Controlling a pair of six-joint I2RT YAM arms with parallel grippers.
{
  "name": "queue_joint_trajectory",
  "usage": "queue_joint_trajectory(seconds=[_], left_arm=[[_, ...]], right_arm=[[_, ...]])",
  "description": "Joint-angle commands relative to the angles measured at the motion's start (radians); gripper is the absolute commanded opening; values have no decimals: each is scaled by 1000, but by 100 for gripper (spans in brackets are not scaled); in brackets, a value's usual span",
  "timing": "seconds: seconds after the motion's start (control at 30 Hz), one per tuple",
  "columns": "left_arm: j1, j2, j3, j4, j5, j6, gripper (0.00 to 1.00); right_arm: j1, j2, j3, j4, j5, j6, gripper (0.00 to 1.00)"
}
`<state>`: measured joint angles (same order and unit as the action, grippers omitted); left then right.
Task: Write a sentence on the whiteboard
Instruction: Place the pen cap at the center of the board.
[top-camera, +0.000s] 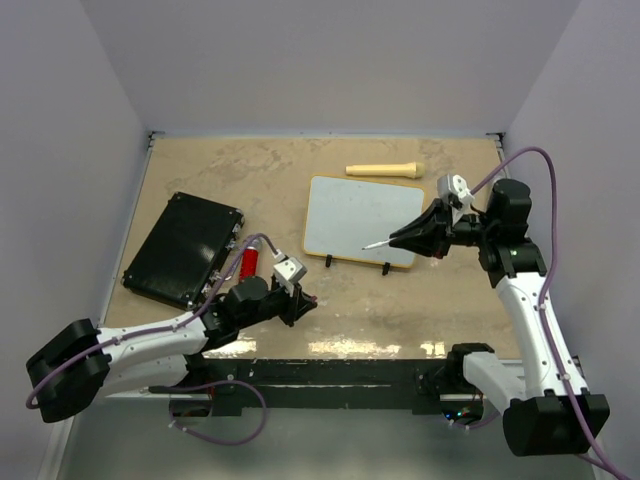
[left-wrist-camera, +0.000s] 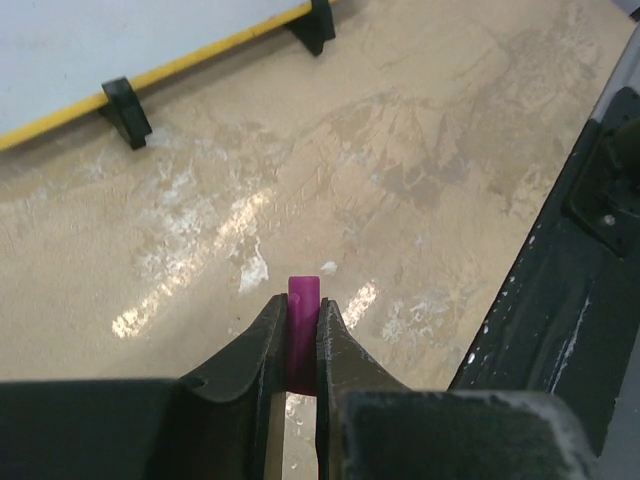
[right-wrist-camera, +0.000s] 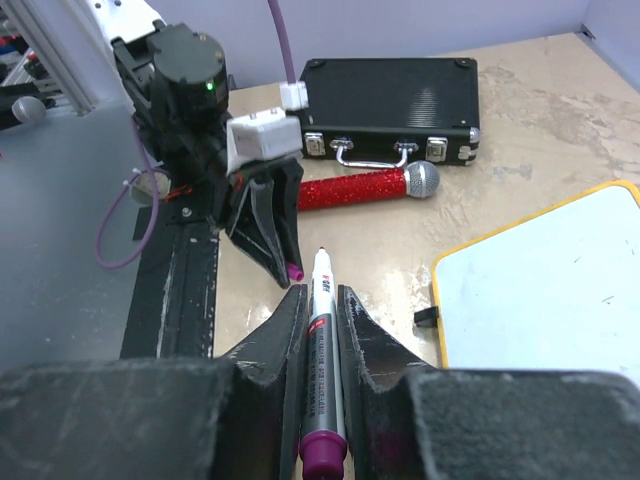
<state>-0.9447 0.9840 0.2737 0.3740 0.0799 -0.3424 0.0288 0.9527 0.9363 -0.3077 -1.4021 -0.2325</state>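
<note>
Nearest me, the left end effector (left-wrist-camera: 303, 310) is pinching a small magenta cap (left-wrist-camera: 304, 288) between narrowly set fingers, hanging low over the bench (top-camera: 220, 170) and well short of the board (top-camera: 355, 215). A little farther in, the right end effector (right-wrist-camera: 322, 300) is clamping a white marker (right-wrist-camera: 322, 350), its tip pointing leftward and slightly toward the near edge. The board is lying flat, two black feet sticking out from its near edge, its long axis running left to right. The tip is hovering by its near edge, and I can't tell whether it is touching. The left arm is plainly the nearer one. No sentence is showing yet. The bench is gleaming, mottled tan with glare. Off left, a black case (top-camera: 183, 248) and a red glitter microphone (top-camera: 250, 262) are lying together. Beyond the board a cream handle-shaped thing (top-camera: 385, 170) is resting, and pale walls (top-camera: 320, 60) are closing in three sides.
</note>
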Motion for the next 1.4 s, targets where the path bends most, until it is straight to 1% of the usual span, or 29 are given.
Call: queue_joint_trajectory(seconds=[0.0, 0.1, 0.23, 0.3, 0.53, 0.73, 0.87, 0.9, 1.03, 1.13, 1.17, 1.23, 1.27, 1.3, 1.33, 1.37], left_arm=[[-25, 50, 59, -6, -120, -59, 0], [-26, 35, 36, 8, -140, -75, 0], [-26, -34, -11, 14, -170, -102, 0], [-26, -45, -30, 19, -181, -109, 0], [-23, -19, -41, 19, -200, -147, 2], [-23, -7, -27, 8, -215, -153, 4], [-14, 4, -13, -20, -229, -156, 12], [-12, 8, -8, -26, -229, -156, 16], [17, 33, 10, -38, -220, -158, 22], [30, 61, 42, -70, -218, -156, 28], [32, 65, 57, -105, -215, -152, 29], [32, 76, 94, -138, -216, -141, 36], [32, 77, 102, -155, -215, -135, 39], [34, 71, 110, -164, -216, -132, 44], [34, 67, 116, -170, -216, -133, 48], [34, 61, 116, -176, -218, -133, 50]], right_arm=[[2, 3, -5, 107, -9, 113, 0], [2, -2, -10, 108, -11, 116, 0], [5, 3, -13, 110, -14, 116, 0], [5, 3, -17, 113, -14, 114, 0], [5, 11, -28, 117, -11, 99, 0], [5, 23, -19, 62, 12, 27, 0], [3, 40, -2, -8, 41, -59, 0], [3, 43, 2, -27, 48, -80, 0], [-1, 61, 16, -93, 71, -163, 0], [-12, 81, 19, -120, 80, -203, 0], [-21, 87, 24, -140, 78, -227, 0], [-26, 103, 33, -175, 62, -269, 0], [-58, 106, 33, -197, 52, -293, 0], [-66, 106, 33, -205, 40, -303, 0], [-82, 104, 33, -214, 38, -315, 0], [-90, 103, 33, -231, 35, -338, 0]])
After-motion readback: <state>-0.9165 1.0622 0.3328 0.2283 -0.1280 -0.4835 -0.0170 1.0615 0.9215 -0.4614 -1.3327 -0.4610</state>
